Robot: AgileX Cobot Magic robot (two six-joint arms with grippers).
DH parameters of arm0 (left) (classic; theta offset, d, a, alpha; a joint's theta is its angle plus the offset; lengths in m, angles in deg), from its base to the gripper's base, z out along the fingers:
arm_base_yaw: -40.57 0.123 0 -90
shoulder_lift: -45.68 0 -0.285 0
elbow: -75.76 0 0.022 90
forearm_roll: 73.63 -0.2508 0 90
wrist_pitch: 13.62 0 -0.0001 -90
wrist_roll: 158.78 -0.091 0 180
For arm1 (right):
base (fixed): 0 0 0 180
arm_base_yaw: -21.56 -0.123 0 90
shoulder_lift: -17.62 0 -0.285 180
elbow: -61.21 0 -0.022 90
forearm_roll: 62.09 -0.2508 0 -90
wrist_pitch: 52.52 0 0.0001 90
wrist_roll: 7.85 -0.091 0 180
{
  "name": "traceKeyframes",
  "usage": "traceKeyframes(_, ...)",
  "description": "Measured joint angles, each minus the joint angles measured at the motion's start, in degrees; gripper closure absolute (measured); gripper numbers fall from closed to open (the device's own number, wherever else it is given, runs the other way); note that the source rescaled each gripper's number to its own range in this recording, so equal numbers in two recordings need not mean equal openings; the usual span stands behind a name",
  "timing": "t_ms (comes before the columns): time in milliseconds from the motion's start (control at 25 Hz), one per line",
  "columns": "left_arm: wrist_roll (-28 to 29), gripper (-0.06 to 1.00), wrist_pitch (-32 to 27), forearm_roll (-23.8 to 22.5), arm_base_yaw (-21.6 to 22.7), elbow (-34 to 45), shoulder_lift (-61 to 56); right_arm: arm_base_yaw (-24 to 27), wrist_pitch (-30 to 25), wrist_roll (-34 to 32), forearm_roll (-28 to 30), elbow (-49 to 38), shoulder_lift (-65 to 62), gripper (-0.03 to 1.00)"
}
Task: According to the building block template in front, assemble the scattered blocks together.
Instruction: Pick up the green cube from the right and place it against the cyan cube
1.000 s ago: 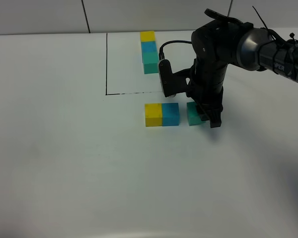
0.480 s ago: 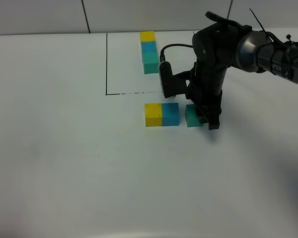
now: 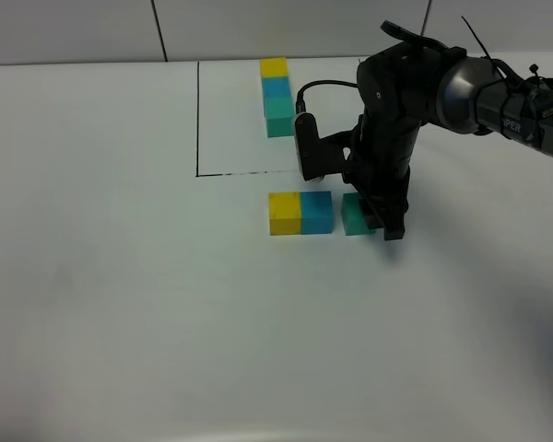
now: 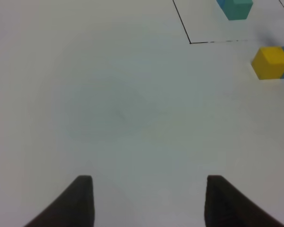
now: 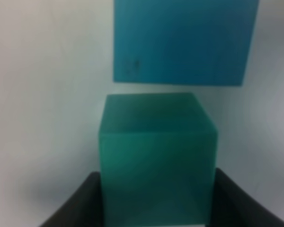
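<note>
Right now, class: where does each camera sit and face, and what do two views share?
High camera: above the table, looking down; right arm shows.
Left wrist: raised, facing bare table, the yellow cube at the edge; open jaws show.
Right wrist: close on the green cube between its jaws.
Shared: the yellow cube, in high and left views.

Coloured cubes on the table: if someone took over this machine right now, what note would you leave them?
Right gripper: fingers shut on the teal-green cube.
Left gripper: open, empty, over bare table, away from the cubes.
Done: yellow cube and blue cube joined side by side, nearer the camera than the template.
Left: close the small gap between teal-green and blue, then release.
</note>
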Motion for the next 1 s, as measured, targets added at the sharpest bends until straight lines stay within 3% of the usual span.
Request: traceKeyframes(1000, 0.00, 0.80, 0.00, 0.00, 0.00, 0.00, 0.00, -0.36, 2.52, -1.52, -2.88, 0.05, 0.07, 0.95)
